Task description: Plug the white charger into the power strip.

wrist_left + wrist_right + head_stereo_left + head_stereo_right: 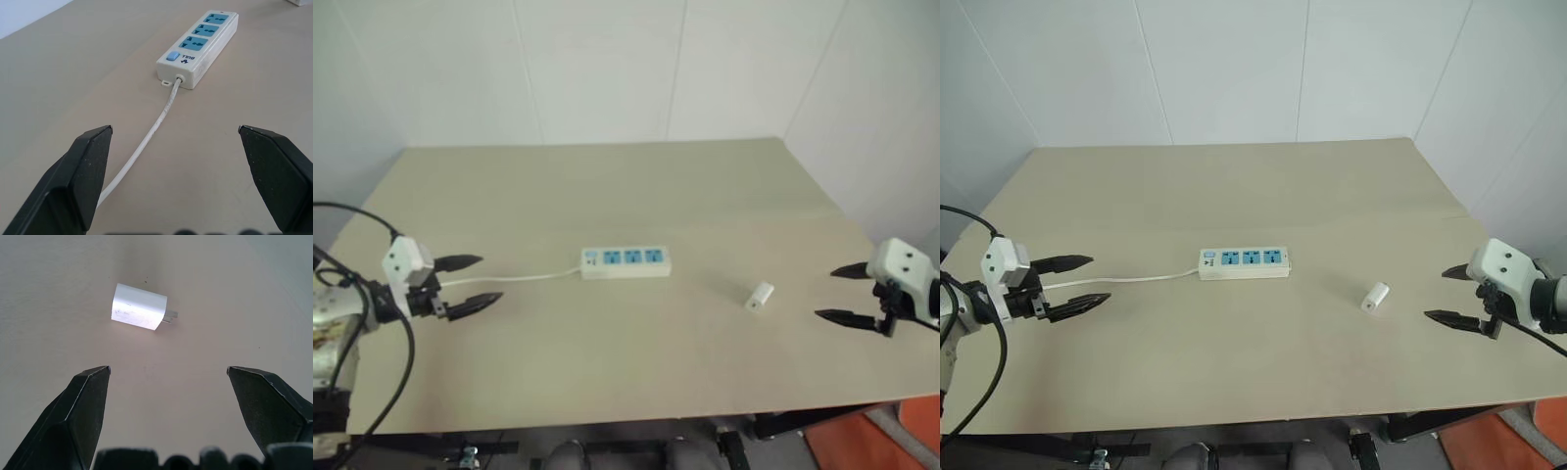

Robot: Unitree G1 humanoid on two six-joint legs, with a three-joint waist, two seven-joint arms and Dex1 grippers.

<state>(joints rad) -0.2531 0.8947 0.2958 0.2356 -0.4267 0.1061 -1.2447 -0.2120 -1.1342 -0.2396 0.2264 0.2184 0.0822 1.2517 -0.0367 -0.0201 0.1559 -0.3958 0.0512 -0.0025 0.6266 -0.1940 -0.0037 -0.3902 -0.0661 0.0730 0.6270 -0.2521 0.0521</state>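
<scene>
Bare test room or lab, plain white panel walls (1234,69), lone beige table (1234,196)

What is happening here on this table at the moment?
Nothing is held yet. The power strip lies in the middle of the table, its cord running toward the open left claw. The white charger lies on its side, apart from the strip, in front of the open right claw. Both claws hover at the table's sides, and the charger is not plugged in.
</scene>
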